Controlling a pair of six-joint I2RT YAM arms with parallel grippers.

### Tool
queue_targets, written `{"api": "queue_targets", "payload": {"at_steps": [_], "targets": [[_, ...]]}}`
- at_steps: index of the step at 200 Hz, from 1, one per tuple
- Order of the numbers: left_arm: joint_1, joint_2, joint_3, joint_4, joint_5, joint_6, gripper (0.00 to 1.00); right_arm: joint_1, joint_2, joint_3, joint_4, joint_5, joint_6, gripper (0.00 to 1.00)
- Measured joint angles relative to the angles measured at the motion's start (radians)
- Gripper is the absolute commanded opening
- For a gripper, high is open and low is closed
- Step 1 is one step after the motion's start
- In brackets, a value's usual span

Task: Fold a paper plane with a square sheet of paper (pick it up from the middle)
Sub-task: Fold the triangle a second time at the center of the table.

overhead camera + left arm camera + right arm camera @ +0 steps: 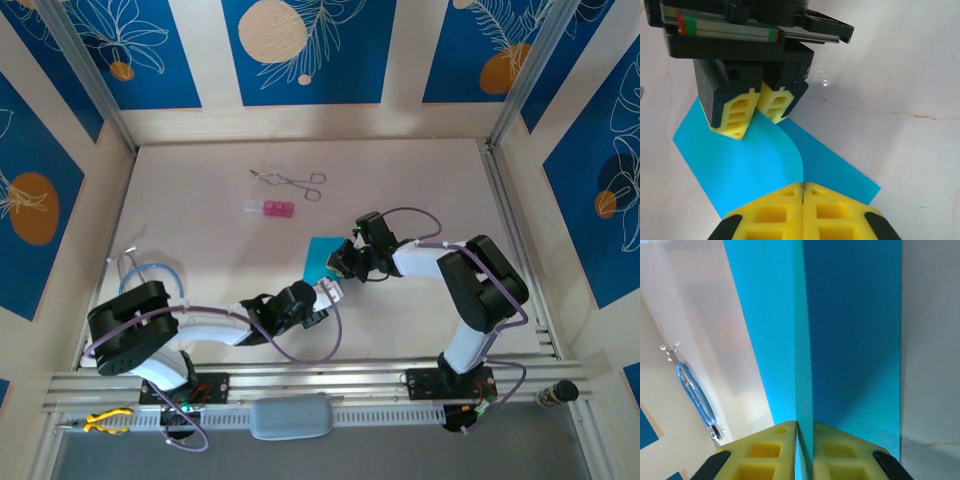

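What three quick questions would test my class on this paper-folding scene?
1. True or false: the thin cyan-blue square paper sheet lies flat, with nothing touching it.
2. Where is the small pink block? A: on the white table near the metal forceps; B: on the sheet; C: held in the air.
3. Fill in: the left hand is shut on the ____.
Key: 1 false; 2 A; 3 paper sheet.

Blue floral wall panels (340, 80), cream tabletop (420, 180)
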Motion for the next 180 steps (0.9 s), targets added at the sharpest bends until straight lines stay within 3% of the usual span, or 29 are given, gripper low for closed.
{"api": "queue_targets", "payload": {"at_steps": [36, 79, 120, 155, 180], "targets": [[0.085, -0.025, 0.042, -0.06, 0.146, -0.122, 0.0, -0.003, -0.086, -0.002, -0.083, 0.048, -0.049, 0.46], [0.23, 0.004, 0.147, -0.126, 0.416, -0.297, 0.0, -0.036, -0.239, -0.045, -0.182, 0.11, -0.111, 0.48], [0.302, 0.088, 0.179, -0.125, 0.592, -0.433, 0.0, -0.055, -0.342, -0.11, -0.26, 0.147, -0.134, 0.3], [0.306, 0.117, 0.184, -0.138, 0.643, -0.481, 0.0, -0.042, -0.377, -0.185, -0.252, 0.138, -0.123, 0.05], [0.306, 0.121, 0.192, -0.145, 0.649, -0.506, 0.0, -0.021, -0.368, -0.217, -0.222, 0.124, -0.101, 0.0]]}}
